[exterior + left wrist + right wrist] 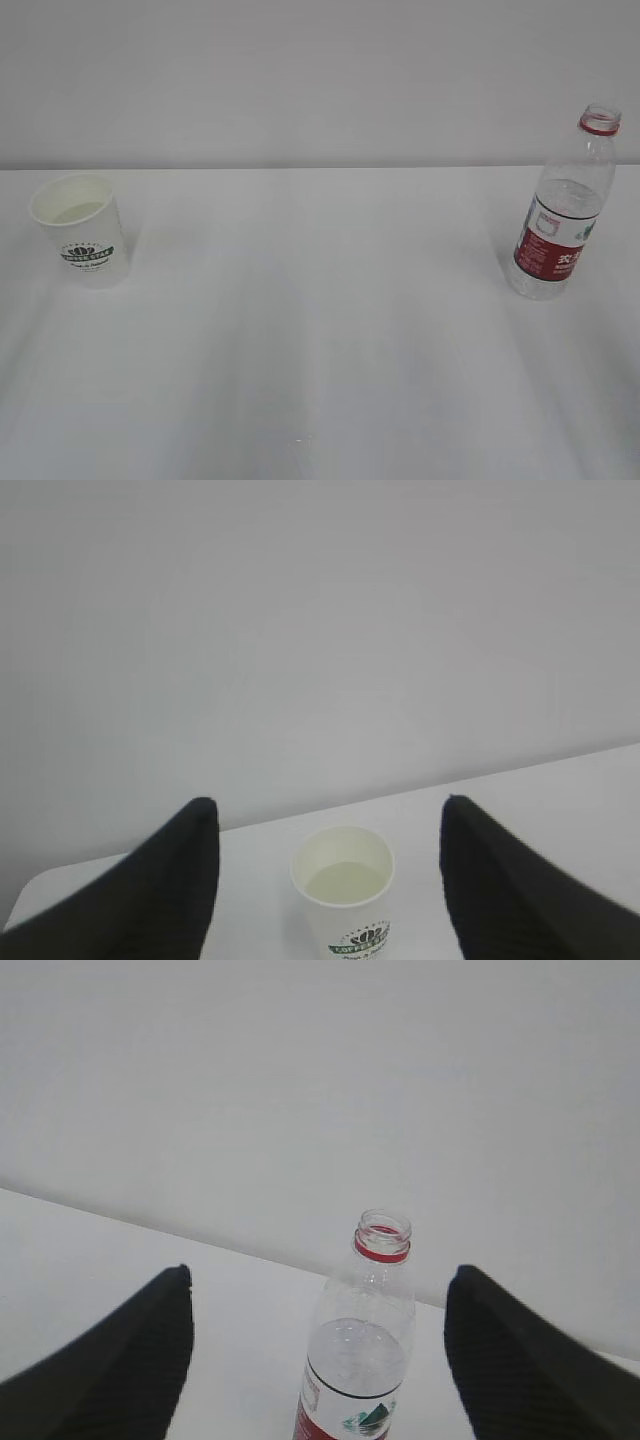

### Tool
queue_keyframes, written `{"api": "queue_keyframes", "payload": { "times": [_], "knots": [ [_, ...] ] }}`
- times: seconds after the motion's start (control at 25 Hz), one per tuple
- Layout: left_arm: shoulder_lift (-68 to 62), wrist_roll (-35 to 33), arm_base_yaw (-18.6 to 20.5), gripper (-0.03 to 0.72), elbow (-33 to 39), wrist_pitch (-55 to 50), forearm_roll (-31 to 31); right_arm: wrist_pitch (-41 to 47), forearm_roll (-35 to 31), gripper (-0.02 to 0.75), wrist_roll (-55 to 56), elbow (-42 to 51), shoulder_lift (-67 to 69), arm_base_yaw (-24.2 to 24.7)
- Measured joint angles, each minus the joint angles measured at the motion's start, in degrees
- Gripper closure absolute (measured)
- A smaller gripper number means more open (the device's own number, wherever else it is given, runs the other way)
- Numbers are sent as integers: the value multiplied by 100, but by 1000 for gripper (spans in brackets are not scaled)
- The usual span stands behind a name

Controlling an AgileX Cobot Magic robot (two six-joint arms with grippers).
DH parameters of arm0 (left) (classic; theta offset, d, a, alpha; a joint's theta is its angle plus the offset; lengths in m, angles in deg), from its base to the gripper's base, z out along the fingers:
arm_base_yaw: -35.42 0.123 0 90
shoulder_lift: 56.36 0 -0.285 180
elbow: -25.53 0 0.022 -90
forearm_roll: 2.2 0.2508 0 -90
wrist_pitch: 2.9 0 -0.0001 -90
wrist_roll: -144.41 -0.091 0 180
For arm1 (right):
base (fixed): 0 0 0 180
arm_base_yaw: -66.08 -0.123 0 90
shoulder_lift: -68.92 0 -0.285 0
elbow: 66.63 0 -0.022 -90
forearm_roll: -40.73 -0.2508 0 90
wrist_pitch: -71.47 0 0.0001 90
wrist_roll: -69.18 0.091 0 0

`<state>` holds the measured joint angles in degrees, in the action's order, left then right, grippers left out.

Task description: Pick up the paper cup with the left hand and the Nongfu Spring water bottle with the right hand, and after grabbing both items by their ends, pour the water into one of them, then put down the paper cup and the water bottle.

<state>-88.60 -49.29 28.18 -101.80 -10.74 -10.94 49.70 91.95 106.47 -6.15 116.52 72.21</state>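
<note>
White tabletop (pixel 320 330) against a plain pale wall (pixel 320 80) — nothing else behind. Cup (pixel 80 232) upright at far left of the exterior view, bottle (pixel 564 210) upright at far right, well apart. No arm or end effector visible in that view.

Seen from the left wrist: cup (pixel 343 890) standing on the tabletop, centred between two black fingers (pixel 170 880), touching neither. Left end effector (pixel 330 825) spread wide, empty. Bottom of cup cut off by the frame edge; green logo only partly shown. Pale level surface inside the cup, possibly liquid, hard to tell. Finger bases also cut off at the bottom.

Seen from the right wrist: bottle (pixel 358 1350) uncapped, red neck ring, some water (pixel 355 1358) in its body — base and most of the label cropped away. Right end effector (pixel 320 1280) spread wide, empty, ribbed black fingers (pixel 520 1360) either side of the bottle and clear of it.

Label print too small to read in any view. Full height of the bottle shown only in the exterior view.
</note>
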Motion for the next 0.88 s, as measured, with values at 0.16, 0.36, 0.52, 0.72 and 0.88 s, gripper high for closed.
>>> {"api": "queue_keyframes", "payload": {
  "times": [0.16,0.36,0.52,0.72,0.88],
  "knots": [
    [512,0,12,183,0,-331,9,0,85,148,40,0,0,0],
    [1000,0,22,183,0,-1048,35,0,92,148,76,0,-5,0],
    [1174,0,24,185,0,-1437,55,0,96,148,130,0,-14,0],
    [1204,83,24,188,-131,-1862,55,0,251,148,274,0,-14,0],
    [1204,144,24,219,-336,-2084,80,14,366,148,488,0,-14,0]
  ]
}}
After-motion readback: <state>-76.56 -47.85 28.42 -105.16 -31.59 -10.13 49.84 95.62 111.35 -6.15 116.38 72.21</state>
